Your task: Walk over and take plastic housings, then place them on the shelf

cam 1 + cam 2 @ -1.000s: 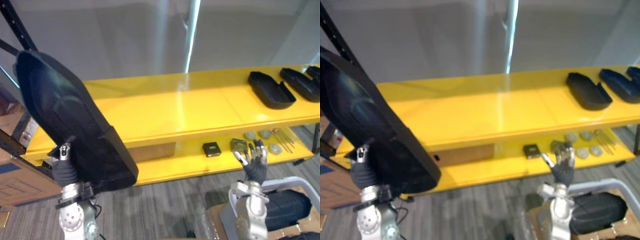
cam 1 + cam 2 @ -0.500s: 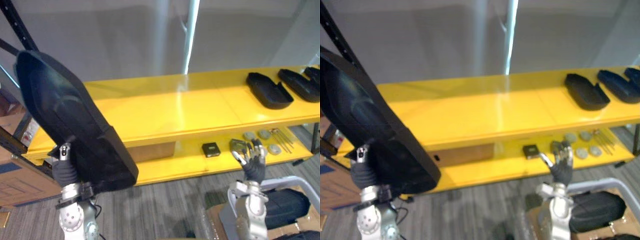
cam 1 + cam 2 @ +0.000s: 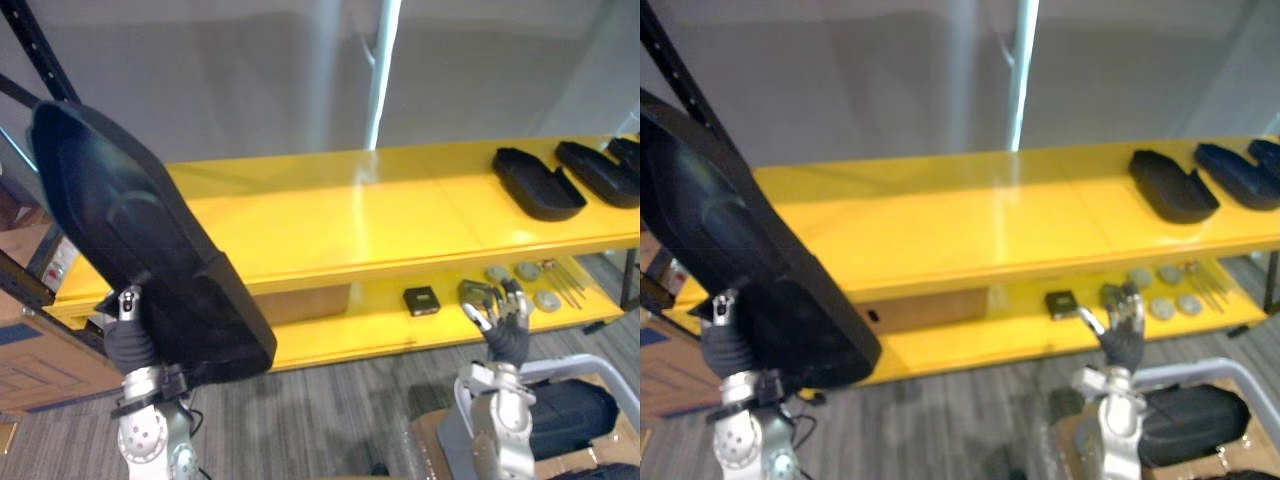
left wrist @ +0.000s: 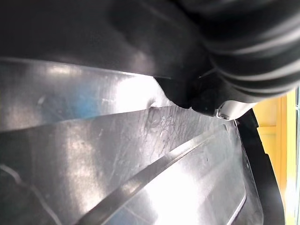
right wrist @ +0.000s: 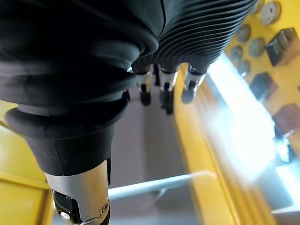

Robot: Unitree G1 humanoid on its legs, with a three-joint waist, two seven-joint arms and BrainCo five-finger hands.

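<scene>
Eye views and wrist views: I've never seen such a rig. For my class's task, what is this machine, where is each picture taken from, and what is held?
A humanoid robot. The two wide pictures come from its head, looking down at a yellow shelf; the two close ones from its wrists. The left robot hand carries a big black plastic housing, its grip hidden. The right robot hand is open and empty. More black housings lie on the shelf's top level; a small black box lies on the lower level.
</scene>
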